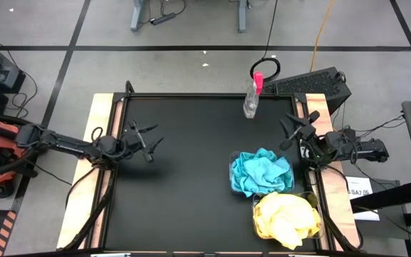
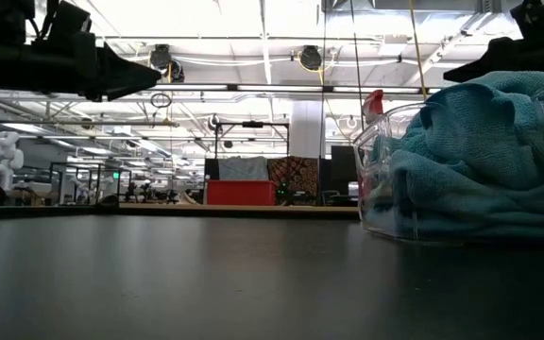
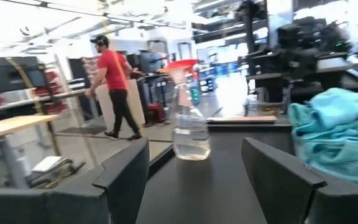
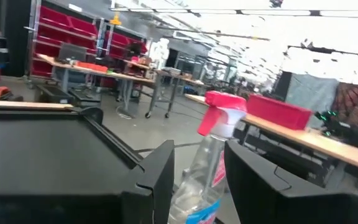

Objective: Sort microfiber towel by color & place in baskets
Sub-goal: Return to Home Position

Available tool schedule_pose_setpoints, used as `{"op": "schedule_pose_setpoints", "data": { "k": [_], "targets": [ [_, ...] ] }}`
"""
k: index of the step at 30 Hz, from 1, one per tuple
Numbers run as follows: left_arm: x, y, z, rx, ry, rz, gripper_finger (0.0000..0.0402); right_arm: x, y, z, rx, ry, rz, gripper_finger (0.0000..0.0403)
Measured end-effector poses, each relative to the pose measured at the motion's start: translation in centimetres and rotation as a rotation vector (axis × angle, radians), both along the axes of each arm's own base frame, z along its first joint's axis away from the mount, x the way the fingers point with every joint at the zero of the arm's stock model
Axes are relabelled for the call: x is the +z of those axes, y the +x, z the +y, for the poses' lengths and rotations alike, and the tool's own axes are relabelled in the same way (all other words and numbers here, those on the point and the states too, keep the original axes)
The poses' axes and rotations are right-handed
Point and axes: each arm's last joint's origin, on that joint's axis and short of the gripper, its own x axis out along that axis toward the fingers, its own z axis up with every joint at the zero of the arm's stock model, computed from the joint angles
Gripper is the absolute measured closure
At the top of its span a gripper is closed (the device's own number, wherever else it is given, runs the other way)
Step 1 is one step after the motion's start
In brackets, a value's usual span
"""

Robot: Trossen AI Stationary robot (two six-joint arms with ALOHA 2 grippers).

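A clear tub (image 1: 235, 187) near the table's right side holds blue microfiber towels (image 1: 261, 171), piled above its rim; they also show in the low view (image 2: 484, 161) and the left wrist view (image 3: 337, 127). A second clear tub (image 1: 318, 227), nearer the near edge, holds yellow towels (image 1: 285, 218). My left gripper (image 1: 148, 145) hovers open over the table's left part, touching nothing. My right gripper (image 1: 291, 132) hovers open at the right edge, above and beyond the blue tub, touching nothing.
A clear spray bottle with a pink top (image 1: 252, 96) stands near the table's far edge, also seen in the left wrist view (image 3: 189, 127) and close in the right wrist view (image 4: 210, 162). A person in a red shirt (image 3: 114, 84) walks in the room beyond.
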Motion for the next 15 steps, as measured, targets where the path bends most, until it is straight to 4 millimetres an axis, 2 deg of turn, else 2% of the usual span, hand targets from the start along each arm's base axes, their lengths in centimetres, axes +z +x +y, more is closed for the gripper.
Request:
{"op": "schedule_pose_setpoints", "data": {
  "k": [8, 15],
  "targets": [
    [0.2, -1.1, 0.3, 0.08, -0.013, 0.011, 0.0139, 0.1, 0.0, 0.0, 0.017, -0.021, 0.01, 0.0271],
    [0.5, -2.3, 0.5, 0.122, -0.048, 0.133, 0.0139, 0.1, 0.1, 0.1, 0.066, -0.032, 0.008, 0.0271]
  ]
}}
